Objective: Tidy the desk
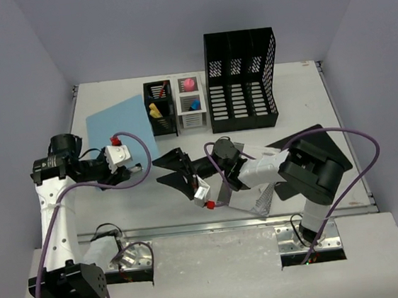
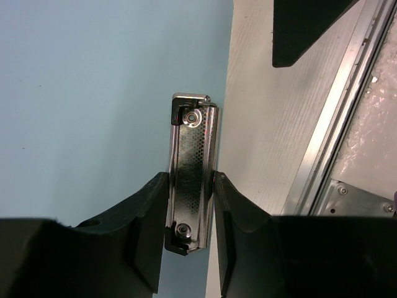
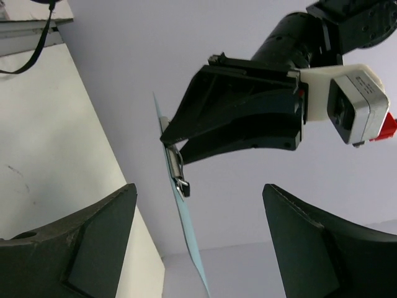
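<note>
Well left of the black file rack (image 1: 242, 80): holds a pale blue clipboard (image 1: 119, 125) by its metal clip (image 2: 193, 167) with the left gripper (image 1: 126, 172), jaws clamped on the clip from both sides, board tilted up off the white desk (image 1: 299, 88) that spreads beneath the rack and all else. Front-left of the rack: hovers with the right gripper (image 1: 167, 169), jaws wide apart, aimed at the clipboard and just short of it. Directly left of the rack: a black pen pot (image 1: 159, 110) and a white pen pot (image 1: 191, 103), upright, side by side, with small coloured items inside. Front-right of the rack: a dark flat board (image 1: 323, 134), partly under the right arm. Looks like a handover, or a run to the rack's slots. Risks a slip, with only the narrow clip held and the board's weight hanging off it. Risks swinging a corner into the pen pots and tipping them. Risks a clash of the two grippers at such close quarters.
</note>
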You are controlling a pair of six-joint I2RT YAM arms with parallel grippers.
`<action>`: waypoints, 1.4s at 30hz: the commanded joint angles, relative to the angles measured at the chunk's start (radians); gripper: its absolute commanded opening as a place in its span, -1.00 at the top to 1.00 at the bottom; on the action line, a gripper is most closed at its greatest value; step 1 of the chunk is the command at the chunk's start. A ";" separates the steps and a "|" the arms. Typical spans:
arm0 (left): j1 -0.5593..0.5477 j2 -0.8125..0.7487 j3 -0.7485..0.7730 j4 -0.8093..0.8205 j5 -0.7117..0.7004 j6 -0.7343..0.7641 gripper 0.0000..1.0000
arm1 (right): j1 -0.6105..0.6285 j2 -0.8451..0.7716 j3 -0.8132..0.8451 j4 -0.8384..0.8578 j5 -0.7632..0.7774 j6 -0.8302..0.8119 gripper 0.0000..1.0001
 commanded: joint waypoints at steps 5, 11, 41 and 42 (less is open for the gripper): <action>-0.053 -0.021 0.065 0.021 0.087 0.069 1.00 | 0.004 -0.036 0.014 -0.051 -0.128 -0.147 -0.61; -0.125 -0.015 0.058 0.021 0.084 0.144 1.00 | 0.004 0.011 0.046 -0.065 -0.217 -0.235 -0.58; -0.246 0.117 0.073 0.023 0.055 0.117 1.00 | 0.007 -0.099 -0.014 -0.338 0.077 -0.431 -0.08; -0.248 0.123 0.074 0.023 0.057 0.109 1.00 | 0.005 -0.099 -0.006 -0.344 0.076 -0.431 -0.08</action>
